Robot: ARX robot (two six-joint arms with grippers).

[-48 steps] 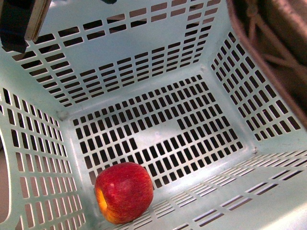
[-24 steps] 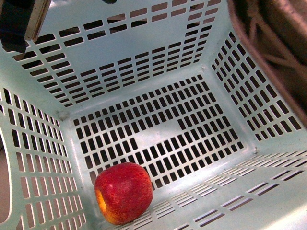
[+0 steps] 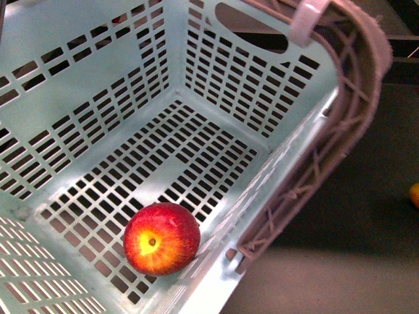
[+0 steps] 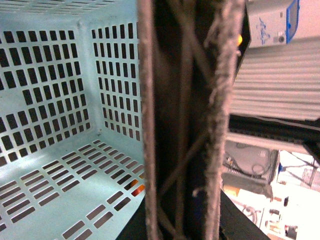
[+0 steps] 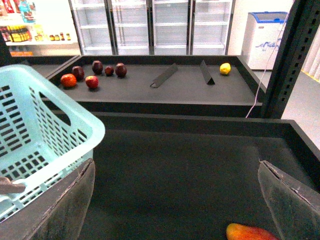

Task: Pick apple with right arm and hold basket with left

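– Now, front view: where is the apple?
– Inside the tilted basket, on the slotted floor against the lower wall. More tilt could set it rolling.
– Left wrist view?
– The swing handle, close up. I cannot tell the left gripper's hold, so a slip is possible.
– Right wrist view?
– Right gripper spread wide, empty, near the basket rim.

Front view: even overhead light; basket walls bright; soft sheen on the apple; slight softness throughout.
Left wrist view: handle very close, blurred and in shadow; room beyond it pale, with details visible.
Right wrist view: fridges brightly lit; dark counter dim; fingers of the right gripper out of focus at the frame edges.
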